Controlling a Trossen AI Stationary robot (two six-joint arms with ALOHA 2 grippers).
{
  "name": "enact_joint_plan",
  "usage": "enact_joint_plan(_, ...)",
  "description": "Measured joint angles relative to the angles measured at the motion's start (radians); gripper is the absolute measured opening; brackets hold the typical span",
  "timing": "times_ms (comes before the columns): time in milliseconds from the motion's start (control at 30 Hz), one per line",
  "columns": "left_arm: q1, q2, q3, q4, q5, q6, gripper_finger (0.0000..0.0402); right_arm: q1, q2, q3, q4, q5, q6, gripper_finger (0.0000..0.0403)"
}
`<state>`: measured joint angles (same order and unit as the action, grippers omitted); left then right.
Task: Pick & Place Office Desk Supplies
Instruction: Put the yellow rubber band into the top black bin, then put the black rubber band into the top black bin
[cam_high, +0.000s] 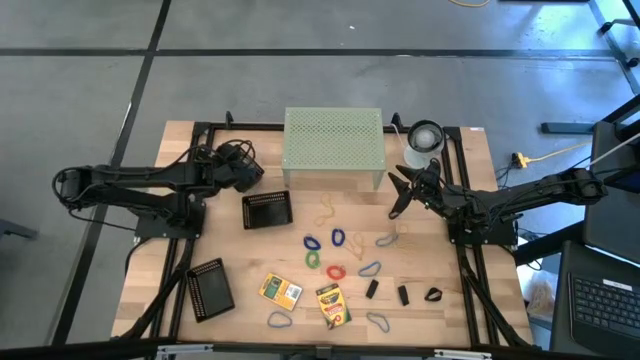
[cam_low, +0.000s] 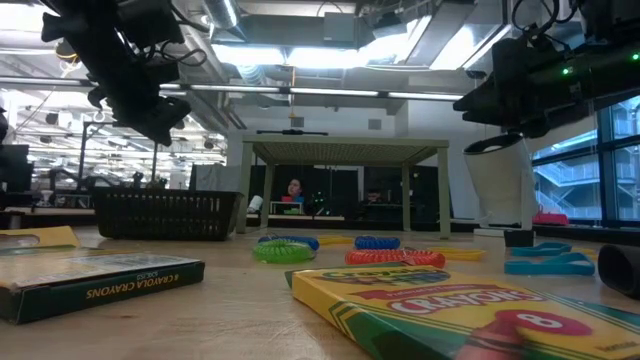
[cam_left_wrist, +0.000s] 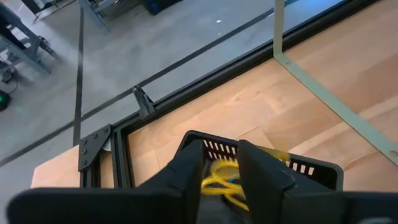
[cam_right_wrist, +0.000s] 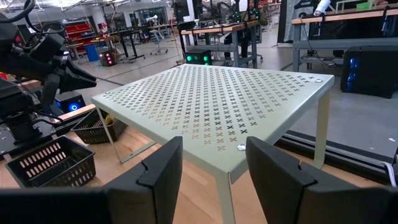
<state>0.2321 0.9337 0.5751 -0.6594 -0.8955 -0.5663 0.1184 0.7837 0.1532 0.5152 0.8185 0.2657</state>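
Sitting under everything is the wooden worktop (cam_high: 440, 310), with two dark arms reaching in from its sides. At the back stands the pale green riser (cam_high: 333, 147) full of little holes, and just beside it is a white-grey cylinder (cam_high: 424, 141).

The left gripper (cam_high: 243, 167) hangs above the back left of the worktop, over a black mesh tray (cam_high: 267, 209). In the left wrist view its fingers (cam_left_wrist: 186, 171) are apart with nothing between them, and yellow rubber bands (cam_left_wrist: 225, 184) lie inside that tray. A second black mesh tray (cam_high: 210, 288) sits near the front left corner.

The right gripper (cam_high: 402, 194) hangs by the right front leg of the riser — its fingers (cam_right_wrist: 160, 168) are partly open and hold nothing.

Two yellow-green crayon boxes lie at the front: one (cam_high: 281, 290) left of the middle, the other (cam_high: 333, 305) just beside it, tilted.

Small rubber band loops (cam_high: 336, 255) — blue, green, red and tan — are scattered across the middle, between the riser and the boxes. Two more blue loops lie at the front edge, one on each side of the second box.

Three small black clips (cam_high: 403, 295) rest in a row at the front right, near each other but apart.
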Motion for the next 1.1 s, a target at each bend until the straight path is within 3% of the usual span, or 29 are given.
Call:
enact_joint_plan(267, -0.001, 0.000, 0.000, 0.000, 0.007, -0.016, 0.0147, 0.000, 0.000, 0.000, 0.000, 0.000, 0.015, 0.0180)
enact_joint_plan(367, -0.002, 0.000, 0.000, 0.007, 0.066, -0.016, 0.0150, 0.000, 0.000, 0.000, 0.000, -0.007, 0.025, 0.0180)
enact_joint_plan(533, -0.003, 0.000, 0.000, 0.062, 0.242, 0.035, 0.0146, -0.001, 0.000, 0.000, 0.000, -0.194, 0.039, 0.0180)
enact_joint_plan(733, -0.054, 0.000, 0.000, 0.241, 0.443, 0.143, 0.0148, -0.001, 0.000, 0.000, -0.057, -0.413, 0.042, 0.0180)
enact_joint_plan(1100, -0.214, 0.000, 0.000, 0.504, 0.495, 0.270, 0.0146, -0.001, 0.000, 0.000, -0.443, -0.551, 0.109, 0.0180)
